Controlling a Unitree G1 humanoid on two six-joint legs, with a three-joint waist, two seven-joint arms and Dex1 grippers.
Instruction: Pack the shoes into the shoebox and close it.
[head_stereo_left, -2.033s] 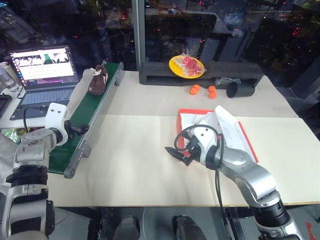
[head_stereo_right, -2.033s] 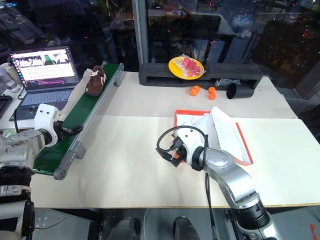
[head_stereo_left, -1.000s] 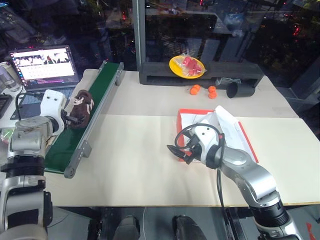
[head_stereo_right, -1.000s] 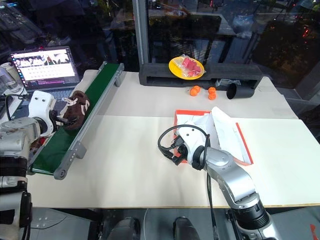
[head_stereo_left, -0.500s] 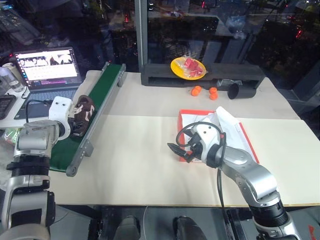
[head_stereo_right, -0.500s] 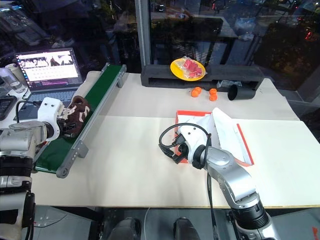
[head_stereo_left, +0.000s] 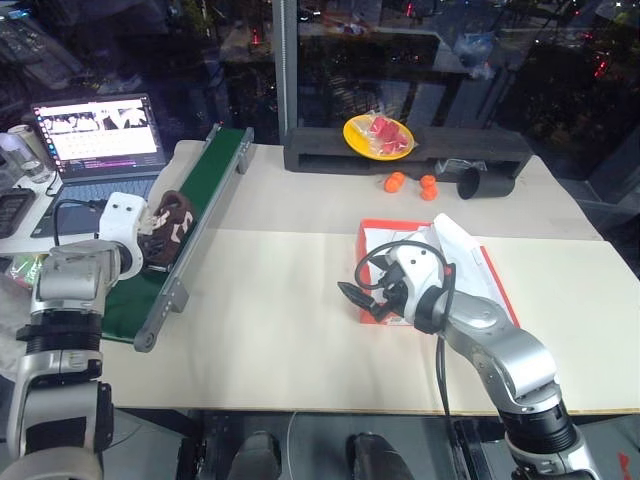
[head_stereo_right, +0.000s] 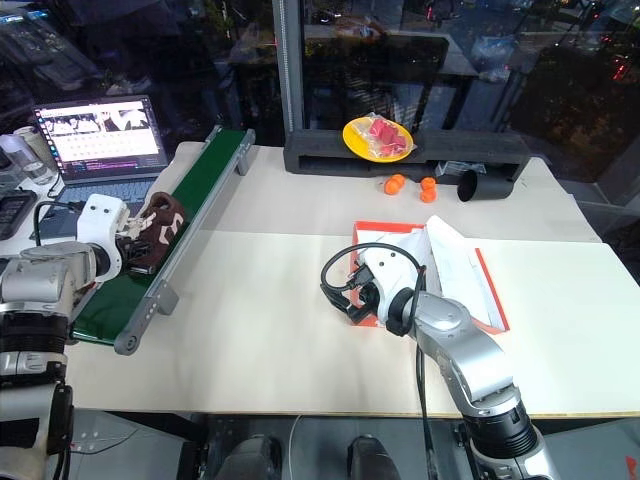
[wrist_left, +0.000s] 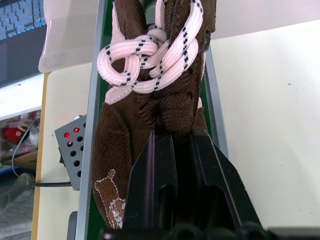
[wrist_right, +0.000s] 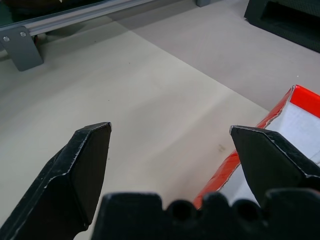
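A dark brown fuzzy shoe with pale laces lies on the green conveyor belt at the left. My left gripper is shut on its near end. In the left wrist view the two black fingers pinch the brown shoe just below its lace knot. The red-orange shoebox stands open at the middle right of the table, with white paper inside and its lid folded back to the right. My right gripper hangs open just left of the box's near left corner, nothing between its fingers.
An open laptop sits behind the conveyor at far left. At the back, a yellow plate with red items rests on a long black stand. In front of it lie small orange fruits and a tipped black cup.
The shoe rode down the conveyor toward my left gripper, which shut on its near end. The right arm has stayed still, with its gripper open.
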